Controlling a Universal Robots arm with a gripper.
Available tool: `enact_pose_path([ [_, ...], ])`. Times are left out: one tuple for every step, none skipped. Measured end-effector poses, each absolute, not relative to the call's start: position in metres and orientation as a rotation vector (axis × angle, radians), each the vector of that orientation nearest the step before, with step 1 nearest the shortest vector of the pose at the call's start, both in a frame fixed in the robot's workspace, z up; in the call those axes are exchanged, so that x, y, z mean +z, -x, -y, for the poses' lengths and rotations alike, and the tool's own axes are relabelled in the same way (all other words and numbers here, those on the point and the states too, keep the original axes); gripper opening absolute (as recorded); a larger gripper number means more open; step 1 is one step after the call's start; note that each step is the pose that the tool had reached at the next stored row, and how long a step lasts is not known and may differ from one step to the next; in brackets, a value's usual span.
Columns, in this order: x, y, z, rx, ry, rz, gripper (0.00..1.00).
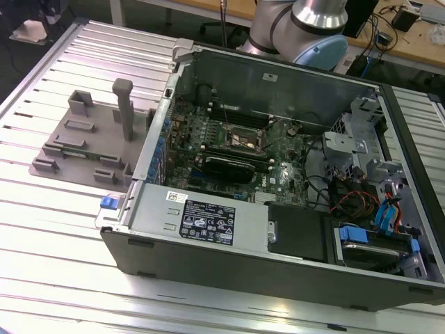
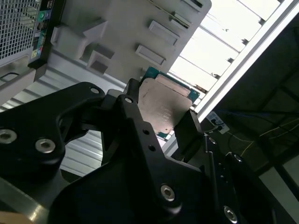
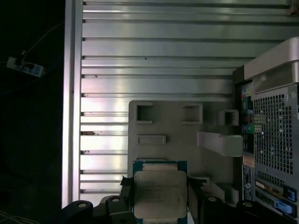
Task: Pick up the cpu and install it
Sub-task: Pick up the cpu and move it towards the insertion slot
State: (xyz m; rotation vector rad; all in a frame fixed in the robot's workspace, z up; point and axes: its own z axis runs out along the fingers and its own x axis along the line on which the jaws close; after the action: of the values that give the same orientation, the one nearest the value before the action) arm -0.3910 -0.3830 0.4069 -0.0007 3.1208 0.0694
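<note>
Table (image 1: 62, 264) is slatted aluminium. The open computer case (image 1: 174, 257) lies on its side on it, with the grey fixture (image 1: 83, 149) just beside the case on the exterior view's left. My arm (image 1: 306, 28) comes in from behind the case. The motherboard socket (image 1: 243, 139) sits mid-case, with a long black card (image 1: 226, 167) close beside it. The cpu (image 3: 160, 193) is in my grip, not in the case. In both wrist views it hangs outside the case, over the fixture and table. My jaws are clamped on two opposite edges of its green board, with the metal plate (image 2: 161, 109) facing the cameras. It looks lifted clear of the fixture, though I can't tell how far. Risks as I see them: the hold is on thin edges only, so a jolt could tilt the chip or let it slip. The case wall, the black card and the fixture's upright post (image 1: 124, 108) could each catch the jaws or the chip on the way over. If the chip goes into the socket rotated or tilted, it won't seat and could damage the contacts. I can't read the corner mark from here.
</note>
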Motion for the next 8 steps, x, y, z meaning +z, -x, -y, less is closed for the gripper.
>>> enact_pose_path([
  [0.4115, 0.3910, 0.3829, 0.069, 0.001, -3.121, 0.55],
  [0.4134, 0.3911, 0.3830, 0.069, 0.001, -3.121, 0.55],
  [0.4140, 0.3911, 0.3830, 0.070, 0.001, -3.120, 0.55],
  [0.4141, 0.3910, 0.3829, 0.070, 0.001, -3.120, 0.55],
  [0.4144, 0.3910, 0.3829, 0.069, 0.001, -3.121, 0.55],
  [0.4145, 0.3906, 0.3829, 0.069, 0.000, -3.121, 0.55],
  [0.4144, 0.3898, 0.3829, 0.069, 0.001, -3.121, 0.55],
  [0.4145, 0.3869, 0.3829, 0.069, 0.001, -3.121, 0.55],
])
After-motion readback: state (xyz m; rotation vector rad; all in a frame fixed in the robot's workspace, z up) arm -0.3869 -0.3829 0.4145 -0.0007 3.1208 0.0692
